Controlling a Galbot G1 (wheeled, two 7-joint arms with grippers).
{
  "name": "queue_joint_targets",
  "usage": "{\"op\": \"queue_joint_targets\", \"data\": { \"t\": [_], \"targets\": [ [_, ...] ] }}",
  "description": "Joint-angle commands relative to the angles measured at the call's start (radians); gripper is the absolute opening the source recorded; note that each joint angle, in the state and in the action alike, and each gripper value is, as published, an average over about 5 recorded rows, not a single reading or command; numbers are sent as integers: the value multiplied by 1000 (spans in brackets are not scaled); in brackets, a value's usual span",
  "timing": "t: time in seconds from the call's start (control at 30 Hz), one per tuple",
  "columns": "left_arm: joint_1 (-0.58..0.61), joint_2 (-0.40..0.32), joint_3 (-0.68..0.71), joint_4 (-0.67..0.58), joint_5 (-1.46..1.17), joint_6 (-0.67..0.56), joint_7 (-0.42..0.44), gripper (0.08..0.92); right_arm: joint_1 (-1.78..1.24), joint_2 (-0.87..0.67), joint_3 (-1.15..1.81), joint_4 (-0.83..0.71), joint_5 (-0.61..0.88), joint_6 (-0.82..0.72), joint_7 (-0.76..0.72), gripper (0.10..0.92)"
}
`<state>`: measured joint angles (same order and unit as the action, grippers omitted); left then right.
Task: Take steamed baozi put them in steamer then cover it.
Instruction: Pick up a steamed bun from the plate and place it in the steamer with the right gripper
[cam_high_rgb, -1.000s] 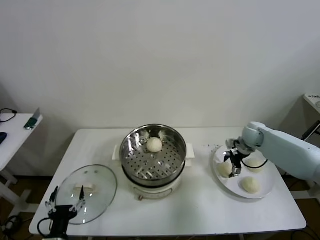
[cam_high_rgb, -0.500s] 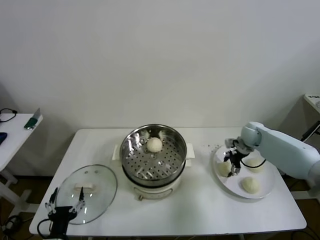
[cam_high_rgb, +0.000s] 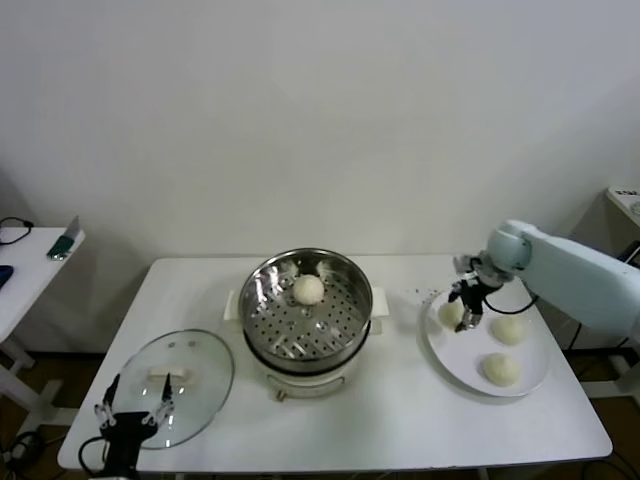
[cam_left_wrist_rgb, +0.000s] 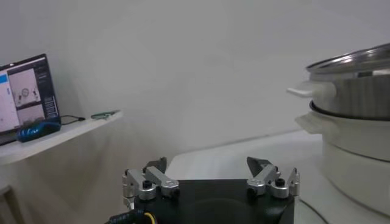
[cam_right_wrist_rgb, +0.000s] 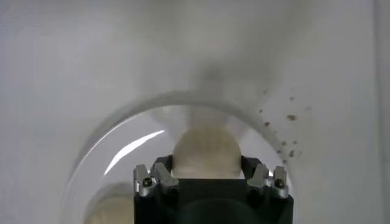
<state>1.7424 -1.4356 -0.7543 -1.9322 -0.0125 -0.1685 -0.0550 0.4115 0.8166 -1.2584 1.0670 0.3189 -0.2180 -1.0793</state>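
Note:
One steamed baozi (cam_high_rgb: 308, 289) lies in the steamer (cam_high_rgb: 262, 288), a shiny perforated basket on a white pot base. My right gripper (cam_high_rgb: 466, 303) is shut on another cream-white baozi (cam_high_rgb: 452, 313), holding it just above the left part of the white plate (cam_high_rgb: 455, 362). In the right wrist view this baozi (cam_right_wrist_rgb: 206, 148) sits squeezed between both fingers (cam_right_wrist_rgb: 162, 167) of the right gripper (cam_right_wrist_rgb: 206, 163). Two more baozi (cam_high_rgb: 508, 330) (cam_high_rgb: 499, 369) rest on the plate. My left gripper (cam_high_rgb: 131, 412) waits open at the table's front left corner; the left wrist view shows the same gripper (cam_left_wrist_rgb: 210, 175) with nothing in it.
The round glass lid (cam_high_rgb: 196, 364) lies flat on the table left of the steamer, right by the left gripper. In the left wrist view the steamer (cam_left_wrist_rgb: 356, 91) stands to one side. A side table (cam_high_rgb: 25, 255) with small items stands at far left. Crumbs (cam_right_wrist_rgb: 286, 115) dot the table beyond the plate.
My right gripper has shut on the baozi at the plate's left side and raised it a little. The left arm has not moved.

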Motion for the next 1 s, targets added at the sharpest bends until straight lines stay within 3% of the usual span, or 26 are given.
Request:
{"op": "queue_joint_targets", "data": {
  "t": [0.03, 0.17, 0.37, 0.67, 1.0],
  "targets": [
    [0, -1, 23, -1, 10, -4, 1, 823, 458, 107, -294, 120, 400, -52, 14, 721],
    [1, 2, 35, 10, 12, -14, 2, 823, 532, 194, -328, 169, 535, -89, 36, 721],
    [16, 15, 40, -16, 3, -14, 4, 823, 519, 339, -306, 175, 615, -125, 81, 721],
    [17, 36, 45, -44, 15, -7, 8, 823, 405, 534, -268, 162, 651, -174, 160, 721],
    [20, 37, 36, -48, 19, -12, 12, 823, 282, 638, -295, 88, 592, -178, 178, 727]
  ]
}}
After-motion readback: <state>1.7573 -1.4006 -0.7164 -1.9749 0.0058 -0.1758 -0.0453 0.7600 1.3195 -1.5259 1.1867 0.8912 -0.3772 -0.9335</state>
